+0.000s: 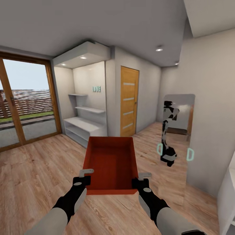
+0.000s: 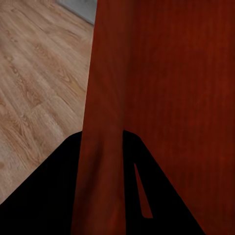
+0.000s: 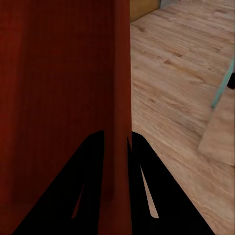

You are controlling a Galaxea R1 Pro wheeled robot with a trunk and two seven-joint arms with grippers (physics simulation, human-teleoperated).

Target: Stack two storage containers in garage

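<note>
You hold the storage container (image 1: 111,163) level between both arms, left gripper (image 1: 85,178) and right gripper (image 1: 139,180) each clamped on a side wall, long axis pointing ahead.

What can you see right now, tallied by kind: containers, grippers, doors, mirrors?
Storage container: 1, orange-red, carried between both grippers
Grippers: 2, left gripper and right gripper, each clamped on a side wall
Wooden door: 1, closed
Wall mirror: 1, reflecting the robot
Total: 5
</note>
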